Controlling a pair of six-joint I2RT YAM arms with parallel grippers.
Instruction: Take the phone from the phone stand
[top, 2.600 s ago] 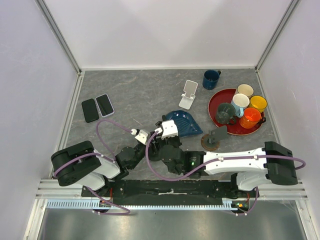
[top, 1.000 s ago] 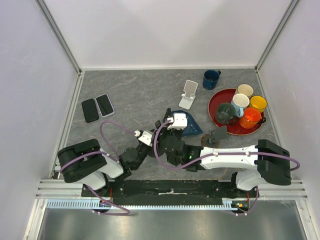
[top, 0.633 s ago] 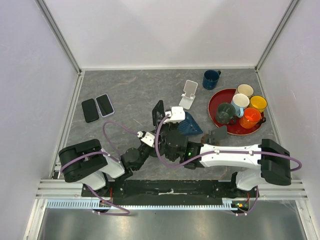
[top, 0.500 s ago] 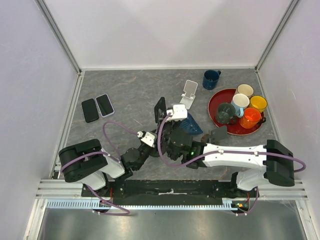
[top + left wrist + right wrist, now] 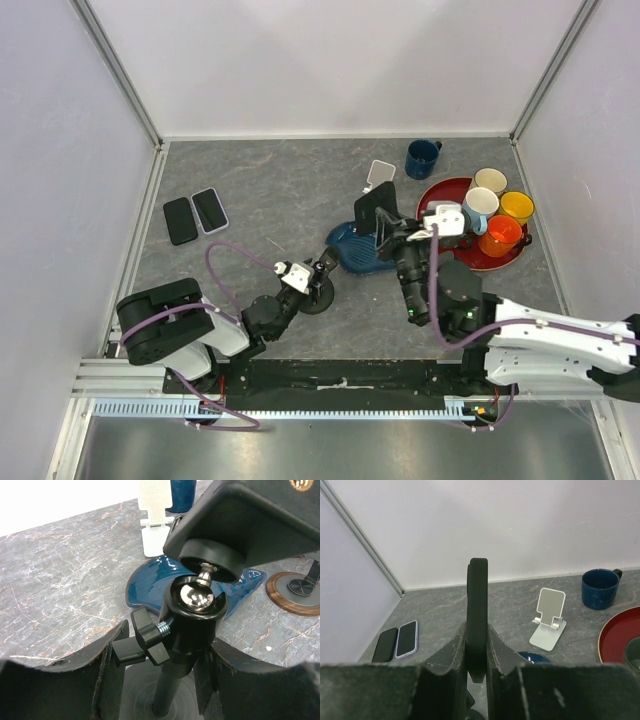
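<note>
My right gripper is shut on the black phone and holds it upright in the air, above the blue dish and apart from the stand. In the right wrist view the phone stands edge-on, pinched between my fingers. The black phone stand sits on its round base left of the dish. My left gripper is shut round its post, below the ball joint, which carries a black head plate.
A white phone stand and a blue mug stand behind the phone. A red tray with several mugs is at the right. Two phones lie flat at the left. A wooden round base sits right of the dish.
My right gripper has lifted the phone off the black stand and carried it right, over the blue dish. My left gripper has stayed on the stand.
</note>
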